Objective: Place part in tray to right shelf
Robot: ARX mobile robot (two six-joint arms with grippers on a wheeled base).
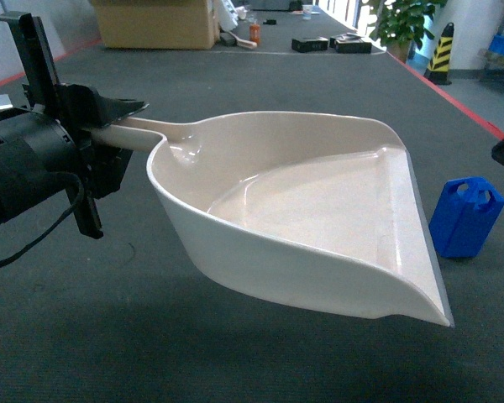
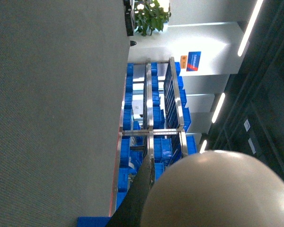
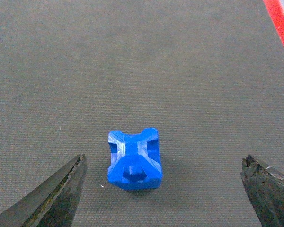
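Left claw (image 1: 109, 126), left of head frame, pinches the tray (image 1: 319, 218) handle; tray held off the grey floor (image 1: 109, 336). Part (image 3: 134, 158) on floor at right, just beyond tray lip. Right claw (image 3: 165, 189) spread wide, part low centre between its fingers, untouched.

Bright-blue part (image 3: 134, 159), cream-white tray (image 1: 260, 243)

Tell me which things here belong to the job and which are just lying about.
Job:
- cream-white plastic dustpan-shaped tray, held by the left gripper
- small bright-blue plastic part on the floor
- right gripper, open above the part

Lying about:
- steel shelf rack with blue crates
- cardboard box
- potted plant
- yellow-black bollard
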